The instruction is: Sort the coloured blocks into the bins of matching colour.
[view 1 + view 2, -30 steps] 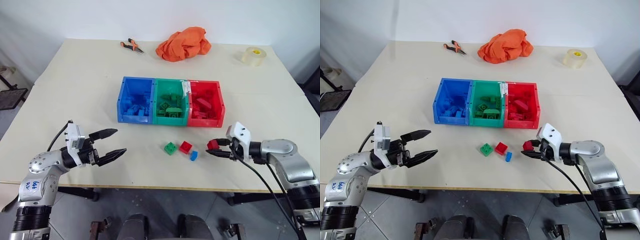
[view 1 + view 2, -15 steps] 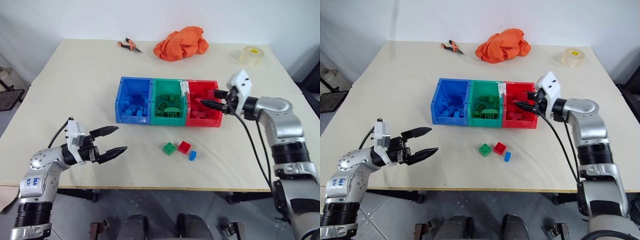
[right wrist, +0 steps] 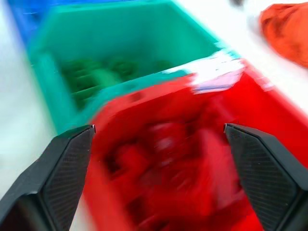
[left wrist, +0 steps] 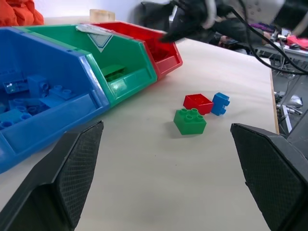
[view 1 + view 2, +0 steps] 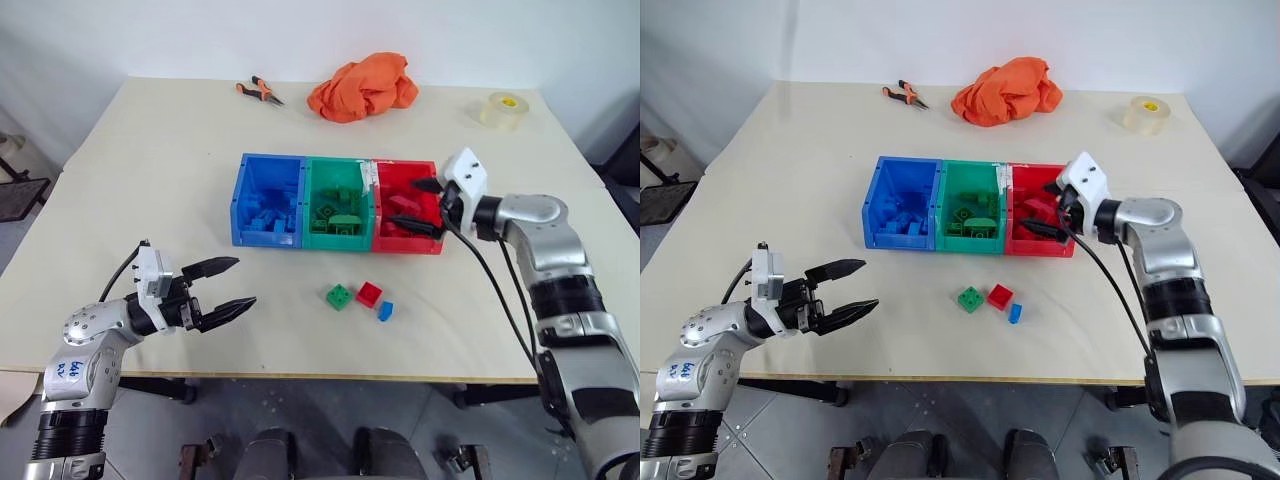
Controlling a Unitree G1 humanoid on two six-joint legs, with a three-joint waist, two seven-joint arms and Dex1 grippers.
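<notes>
right gripper (image 5: 424, 207): moved from the table's near right edge, towards 12 o'clock, to over the red bin (image 5: 433, 242)
fingers (image 5: 418, 226): were pinched on a red block, now spread wide
red block: no longer between the fingers

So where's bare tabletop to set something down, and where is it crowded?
Free: between the blue bin and the pliers; between the red bin and the tape roll. Crowded: the loose blocks before the bins, and around the right pincer.
</notes>
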